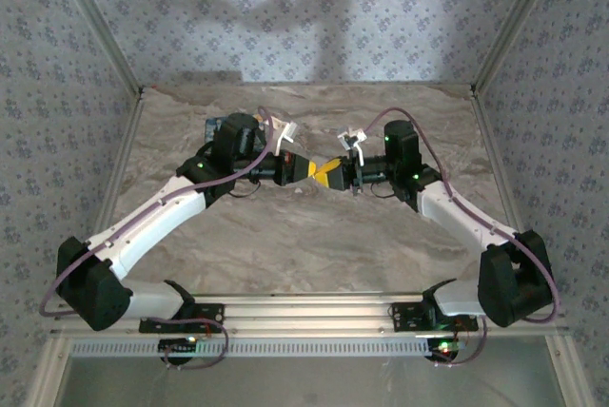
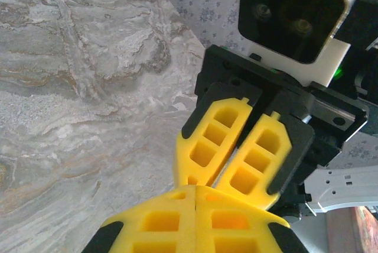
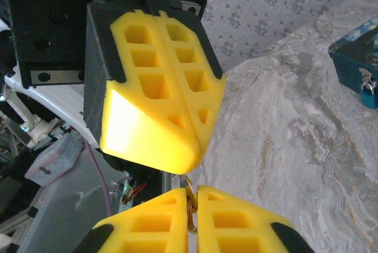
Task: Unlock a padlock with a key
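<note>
My two grippers meet tip to tip above the middle of the table, the left gripper (image 1: 309, 171) pointing right and the right gripper (image 1: 333, 175) pointing left. In the right wrist view a thin metal key ring (image 3: 190, 206) is pinched between my right gripper (image 3: 193, 189)'s yellow pads, and its top end runs up to the shut tips of the left gripper (image 3: 198, 142). The key's blade is hidden. In the left wrist view the left gripper (image 2: 195, 188) is pressed shut against the right gripper (image 2: 217, 185). The tiny padlock (image 3: 367, 86) hangs on the front of a blue tin (image 3: 353, 55).
The blue tin (image 1: 215, 127) stands at the back left of the marble table (image 1: 314, 245), behind the left arm. Patterned walls with metal posts close in the back and both sides. Both arms' bases sit on the rail at the near edge.
</note>
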You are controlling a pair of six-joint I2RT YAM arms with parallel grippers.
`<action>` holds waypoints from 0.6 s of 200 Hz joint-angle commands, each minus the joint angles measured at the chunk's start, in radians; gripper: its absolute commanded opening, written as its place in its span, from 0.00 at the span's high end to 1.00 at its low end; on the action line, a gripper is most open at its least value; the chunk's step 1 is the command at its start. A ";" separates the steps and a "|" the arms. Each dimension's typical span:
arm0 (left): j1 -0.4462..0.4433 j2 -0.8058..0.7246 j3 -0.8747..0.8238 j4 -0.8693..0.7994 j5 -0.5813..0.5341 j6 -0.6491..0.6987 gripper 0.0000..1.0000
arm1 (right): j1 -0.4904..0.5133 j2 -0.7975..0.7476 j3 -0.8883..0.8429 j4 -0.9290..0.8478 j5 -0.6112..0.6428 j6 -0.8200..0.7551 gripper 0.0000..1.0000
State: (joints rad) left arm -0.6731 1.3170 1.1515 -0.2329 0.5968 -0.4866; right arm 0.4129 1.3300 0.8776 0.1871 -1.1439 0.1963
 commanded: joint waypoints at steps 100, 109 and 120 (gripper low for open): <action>0.194 0.047 0.097 -0.167 -0.270 -0.017 0.29 | -0.029 -0.072 -0.080 -0.137 0.344 -0.011 1.00; 0.209 0.073 0.111 -0.202 -0.341 0.006 0.27 | -0.031 -0.087 -0.099 -0.146 0.395 -0.008 1.00; 0.223 0.115 0.134 -0.239 -0.433 0.034 0.24 | -0.029 -0.104 -0.123 -0.155 0.460 0.005 1.00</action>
State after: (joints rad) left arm -0.4759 1.3617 1.2343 -0.3435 0.3813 -0.5060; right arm 0.3870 1.2739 0.7990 0.0879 -0.8734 0.1871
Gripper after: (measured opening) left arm 0.733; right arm 0.065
